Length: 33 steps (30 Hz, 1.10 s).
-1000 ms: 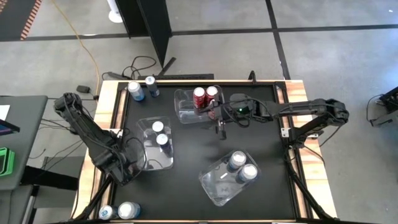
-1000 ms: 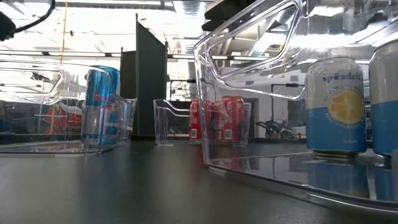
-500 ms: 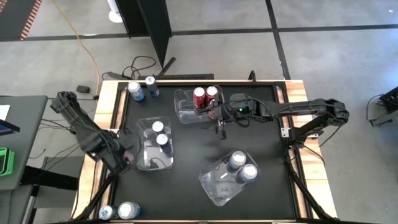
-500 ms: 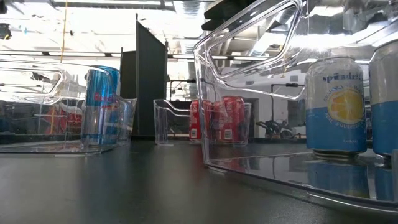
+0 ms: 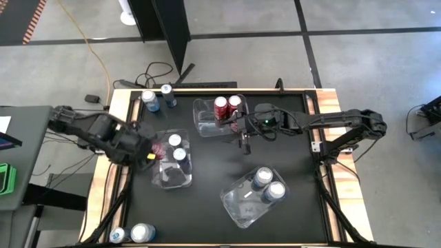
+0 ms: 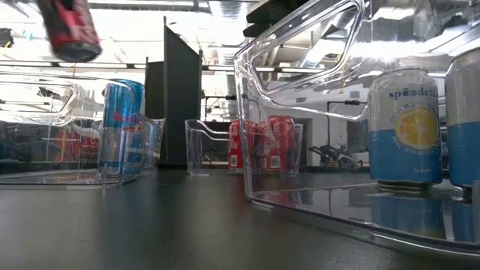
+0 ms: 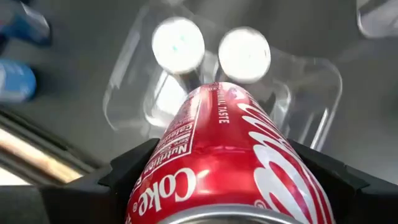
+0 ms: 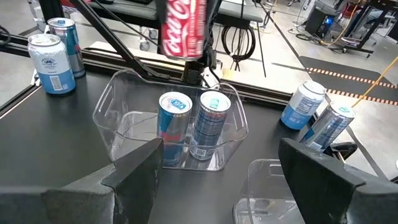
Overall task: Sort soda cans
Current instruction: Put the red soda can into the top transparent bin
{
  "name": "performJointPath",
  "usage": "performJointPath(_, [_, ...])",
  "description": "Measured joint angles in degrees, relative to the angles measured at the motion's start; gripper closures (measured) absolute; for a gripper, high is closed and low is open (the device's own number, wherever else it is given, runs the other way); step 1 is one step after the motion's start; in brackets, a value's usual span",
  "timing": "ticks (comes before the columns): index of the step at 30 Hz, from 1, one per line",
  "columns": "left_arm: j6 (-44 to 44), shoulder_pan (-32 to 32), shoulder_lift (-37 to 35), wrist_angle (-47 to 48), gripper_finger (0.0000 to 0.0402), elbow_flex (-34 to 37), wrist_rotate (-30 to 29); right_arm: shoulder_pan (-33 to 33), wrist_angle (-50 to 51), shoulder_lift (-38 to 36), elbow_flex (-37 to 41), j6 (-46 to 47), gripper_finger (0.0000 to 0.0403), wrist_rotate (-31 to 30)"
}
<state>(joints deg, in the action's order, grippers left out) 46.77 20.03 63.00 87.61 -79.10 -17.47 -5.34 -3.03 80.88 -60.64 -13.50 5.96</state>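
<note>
My left gripper [image 5: 153,151] is clamped on a red Coke can [image 7: 224,155], its fingers [image 7: 134,171] pressing both sides of the can, and it holds the can in the air above the left bin [image 5: 180,178], over the end nearest the table's left edge. Half a second ago that arm was lower down along the left edge of the table, and in the low view no can showed; now the red can hangs at the top left of that view, tilted, clear of the tabletop. From my left wrist I look down past the can at the silver tops of the two slim blue cans [image 5: 177,147] standing side by side inside the left bin.

My right gripper [image 5: 244,140] has not moved since the earlier frames: it hangs with its fingers spread and nothing between them, just beside the far bin [image 5: 204,126], which holds three red cans [image 5: 227,105].

The near bin [image 5: 238,205] on the right holds two light blue cans [image 5: 268,184]. Two more cans [image 5: 156,97] stand on the table's far left corner, outside any bin, and two others [image 5: 133,233] sit at the near left corner. Those cans and all three bins lie just as they did a second ago.
</note>
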Motion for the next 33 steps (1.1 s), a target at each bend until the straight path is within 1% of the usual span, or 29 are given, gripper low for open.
performJointPath(3, [-9.38, -6.4, 0.02, -4.63, 0.01, -0.46, 1.17, 0.0, 0.0, 0.0, 0.0, -0.04, 0.0071, 0.0])
performJointPath(6, [-18.74, -12.34, 1.25, -9.91, 0.01, -0.84, 3.53, 0.0, 0.0, 0.0, 0.0, -0.04, 0.0071, 0.0])
performJointPath(10, [-29.53, -19.06, 5.39, -12.03, 0.01, -2.13, 6.58, 0.0, 0.07, 0.0, 0.0, -0.02, 0.0071, -0.65])
performJointPath(15, [-40.51, -25.54, 13.02, -12.42, 0.01, -5.45, 8.1, 0.05, 1.17, 0.0, 0.0, 0.0, 0.0071, -0.7])
performJointPath(20, [-49.82, -31.0, 20.76, -12.59, 0.01, -11.91, 8.69, 0.15, 4.38, -1.47, 0.0, 0.18, 0.0071, -0.92])
performJointPath(24, [-56.61, -34.55, 26.06, -12.6, 0.01, -18.54, 9.75, 1.3, 7.88, -3.85, -0.02, 0.71, 0.0071, -2.45])
performJointPath(27, [-61.38, -37.06, 29.93, -12.45, 0.01, -23.31, 11.31, 2.92, 10.07, -5.24, -0.02, 1.02, 0.0071, -4.26])
performJointPath(29, [-64.02, -38.32, 32.55, -12.45, 0.01, -26.19, 12.74, 4.18, 11.94, -6.41, -0.02, 1.05, 0.0071, -6.12])
performJointPath(33, [-68.23, -40.53, 37.28, -12.54, 0.01, -30.87, 13.78, 6.52, 14.59, -9.2, -0.02, 1.43, 0.0071, -10.38])
